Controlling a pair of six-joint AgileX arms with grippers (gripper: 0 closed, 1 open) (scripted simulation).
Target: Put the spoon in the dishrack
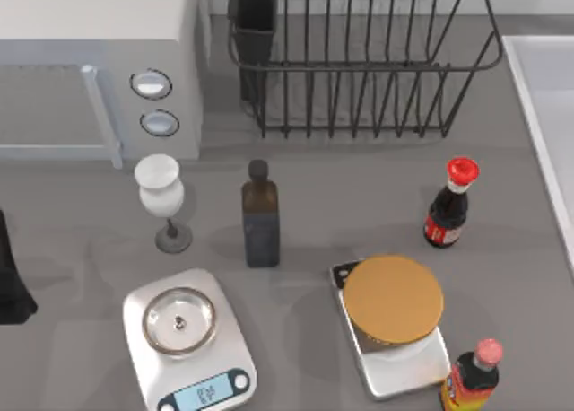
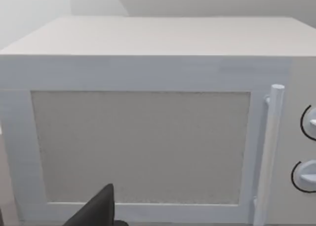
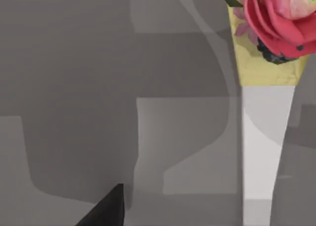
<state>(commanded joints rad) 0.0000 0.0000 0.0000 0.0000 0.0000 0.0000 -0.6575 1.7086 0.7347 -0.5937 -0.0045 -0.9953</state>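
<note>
My left tool [image 2: 101, 213] before the microwave [image 2: 148, 127], its opening beyond my telling; dishrack [image 1: 359, 70] at tabletop's [image 1: 341, 205] rear.

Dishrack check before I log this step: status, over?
Left gripper facing white microwave, right gripper over grey table. Black wire dishrack holds no spoon. Dark glass bottle stands before it.

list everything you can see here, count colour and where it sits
dishrack: 1, black wire, back centre of table
utensil cup: 1, dark, rack's left corner
microwave: 1, white, back left
goblet: 1, white bowl on grey foot, front of microwave
dark bottle: 1, brown-black, centre
red-capped bottle: 1, dark, right
pink-capped bottle: 1, orange label, front right
scale with steel pan: 1, white, front left
scale with orange disc: 1, white, front right
flower cone: 1, pink bloom, yellow wrap, right wrist view
left arm: black, left edge
</note>
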